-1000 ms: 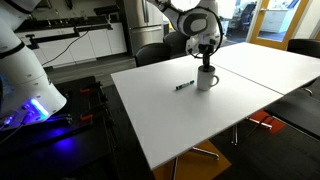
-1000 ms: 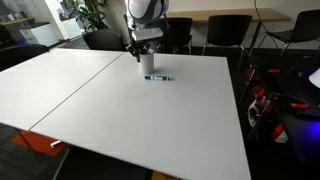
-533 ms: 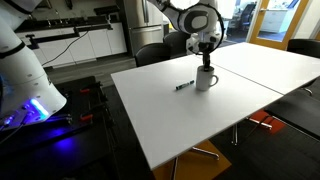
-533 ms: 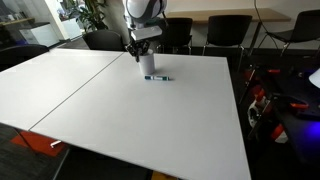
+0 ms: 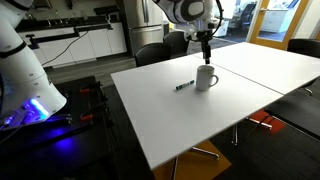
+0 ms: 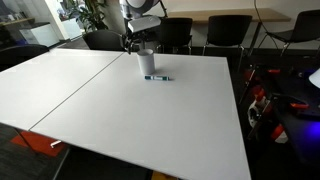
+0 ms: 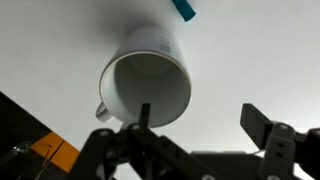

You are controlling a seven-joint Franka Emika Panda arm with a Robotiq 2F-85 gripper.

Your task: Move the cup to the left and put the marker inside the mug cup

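Note:
The white-grey cup stands upright on the white table, also visible in an exterior view. From the wrist view the cup is empty, its handle at the lower left. The dark marker lies flat on the table beside the cup, apart from it; only its teal end shows in the wrist view. My gripper hangs above the cup, open, holding nothing. In the wrist view the gripper has one finger over the cup's rim and the other over bare table.
A seam splits the table into two tops. Dark chairs stand along the far side. A white machine with blue light stands off the table's end, with black gear on its dark bench.
The jaws have gone from shut on the cup's rim to open, and the gripper has risen clear above the cup. Cup and marker have stayed put.

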